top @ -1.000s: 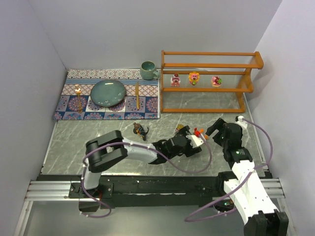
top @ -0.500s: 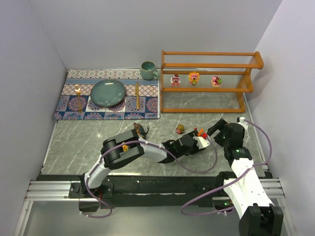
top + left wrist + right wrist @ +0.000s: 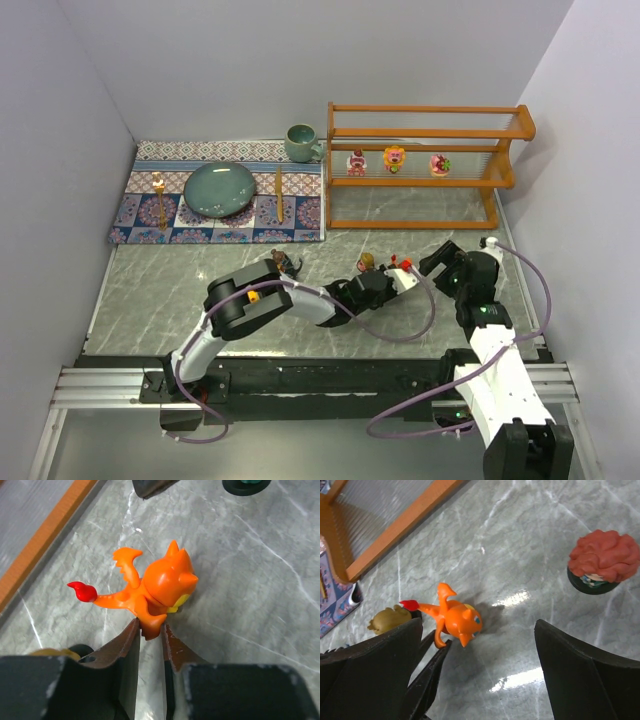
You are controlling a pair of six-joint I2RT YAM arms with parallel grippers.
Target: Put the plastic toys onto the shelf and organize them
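An orange spiky creature [image 3: 160, 585] with a red tail tip leans low over the marble table, and my left gripper [image 3: 149, 627] is shut on its foot. From above the toy [image 3: 404, 266] sits between both grippers. My right gripper [image 3: 480, 647] stands open above the table, close to the toy but not around it. A red-haired figure [image 3: 602, 560] on a dark base stands just beyond. A yellow-brown figure [image 3: 367, 262] and a dark spiky creature [image 3: 285, 263] stand on the table. The shelf [image 3: 425, 182] holds three toys on its middle tier: one [image 3: 356, 162], another [image 3: 394, 158] and a third [image 3: 440, 164].
At the back left a patterned mat [image 3: 150, 215] carries a teal plate [image 3: 219, 188], a teal mug [image 3: 300, 142] and two wooden utensils [image 3: 279, 195]. Walls close in the left, back and right. The shelf's bottom rail [image 3: 405, 527] runs close to the grippers.
My left gripper's jaws have closed onto the orange creature's foot. The left arm's elbow has swung right and forward. The right gripper has stayed open and hardly moved.
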